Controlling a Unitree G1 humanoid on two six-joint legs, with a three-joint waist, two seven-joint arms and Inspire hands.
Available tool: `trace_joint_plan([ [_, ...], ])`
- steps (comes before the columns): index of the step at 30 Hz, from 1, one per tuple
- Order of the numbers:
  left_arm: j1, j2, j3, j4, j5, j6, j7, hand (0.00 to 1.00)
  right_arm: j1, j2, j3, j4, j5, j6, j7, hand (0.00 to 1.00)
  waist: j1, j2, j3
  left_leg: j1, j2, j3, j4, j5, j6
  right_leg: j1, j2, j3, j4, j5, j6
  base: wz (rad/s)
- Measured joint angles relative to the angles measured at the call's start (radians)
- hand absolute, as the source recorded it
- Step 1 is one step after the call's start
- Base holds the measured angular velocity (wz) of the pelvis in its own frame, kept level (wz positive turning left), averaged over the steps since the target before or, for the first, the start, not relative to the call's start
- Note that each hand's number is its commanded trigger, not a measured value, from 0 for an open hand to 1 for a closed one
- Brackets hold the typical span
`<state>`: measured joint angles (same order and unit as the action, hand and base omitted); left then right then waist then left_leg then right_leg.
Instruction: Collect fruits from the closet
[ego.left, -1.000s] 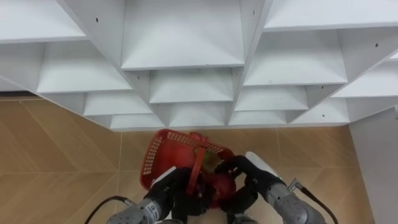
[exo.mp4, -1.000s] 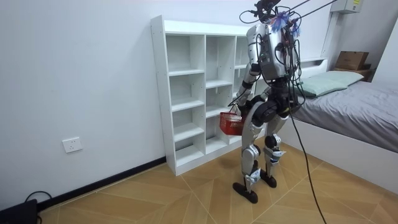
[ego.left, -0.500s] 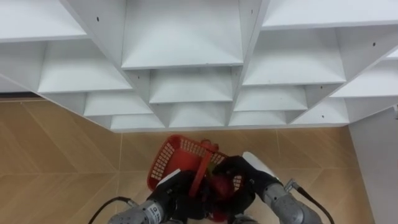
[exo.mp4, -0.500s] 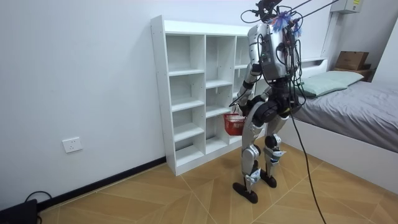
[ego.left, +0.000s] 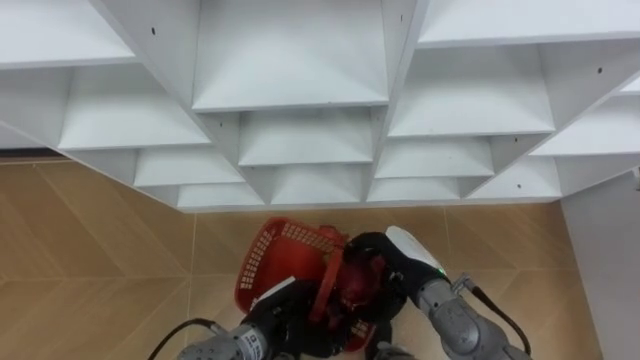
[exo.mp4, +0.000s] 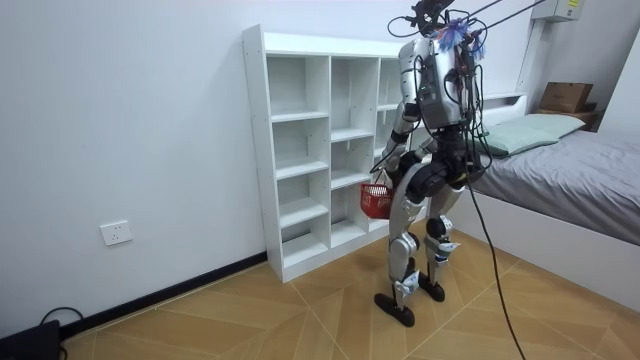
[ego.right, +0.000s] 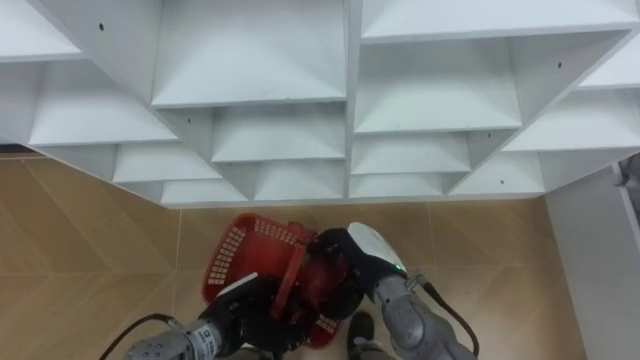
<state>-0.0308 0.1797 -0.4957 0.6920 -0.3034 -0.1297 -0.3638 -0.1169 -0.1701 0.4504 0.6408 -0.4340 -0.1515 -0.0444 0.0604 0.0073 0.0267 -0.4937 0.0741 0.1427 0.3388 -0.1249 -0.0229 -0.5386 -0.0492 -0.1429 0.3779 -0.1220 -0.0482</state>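
A red mesh basket (ego.left: 278, 256) hangs low in front of me, above the wooden floor before the white closet. My left hand (ego.left: 284, 322) is over its near side, shut on the red handle (ego.left: 325, 285). My right hand (ego.left: 378, 262) comes in from the lower right and lies over the basket's right rim, against a round red fruit (ego.left: 356, 284) inside it. Whether that hand grips the fruit cannot be made out. In the room view I stand upright facing the closet (exo.mp4: 320, 150), with the basket (exo.mp4: 377, 201) at hip height.
The closet's white shelves (ego.left: 290, 60) in several columns stand bare close ahead. A white wall panel (ego.left: 605, 260) borders the right side. Wooden floor (ego.left: 90, 250) stretches to the left. A bed (exo.mp4: 570, 180) is behind me on the room view's right.
My right hand has moved only slightly, still over the basket's right rim. The basket has tipped and come a little closer to my body.
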Motion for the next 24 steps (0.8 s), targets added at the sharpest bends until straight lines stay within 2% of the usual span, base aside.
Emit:
trace_joint_plan([
  [6,-0.007,-0.004,0.0,0.016,0.0,0.001,-0.001,1.0,0.0,0.0,0.001,0.0,0.001,0.0,0.0,0.0,0.0,0.006,0.0033,0.0,0.0,0.0,0.0,0.0,0.0,-0.001,0.0,0.0,0.0,0.0,0.0,0.0],
  [15,-0.021,-0.015,0.0,0.016,-0.02,0.004,-0.001,1.0,0.002,0.003,0.009,0.014,0.002,0.0,-0.009,0.0,0.0,0.007,0.0028,0.0,0.0,0.0,-0.001,0.0,0.0,-0.001,0.0,0.0,0.0,0.0,0.0,0.0],
  [24,-0.014,-0.004,0.004,0.016,-0.02,0.004,0.002,1.0,0.01,0.004,0.009,0.02,0.007,-0.001,-0.01,0.0,0.003,0.008,0.0019,0.014,0.002,0.0,-0.001,0.0,0.0,0.021,0.001,-0.01,-0.012,0.002,-0.002,0.0],
])
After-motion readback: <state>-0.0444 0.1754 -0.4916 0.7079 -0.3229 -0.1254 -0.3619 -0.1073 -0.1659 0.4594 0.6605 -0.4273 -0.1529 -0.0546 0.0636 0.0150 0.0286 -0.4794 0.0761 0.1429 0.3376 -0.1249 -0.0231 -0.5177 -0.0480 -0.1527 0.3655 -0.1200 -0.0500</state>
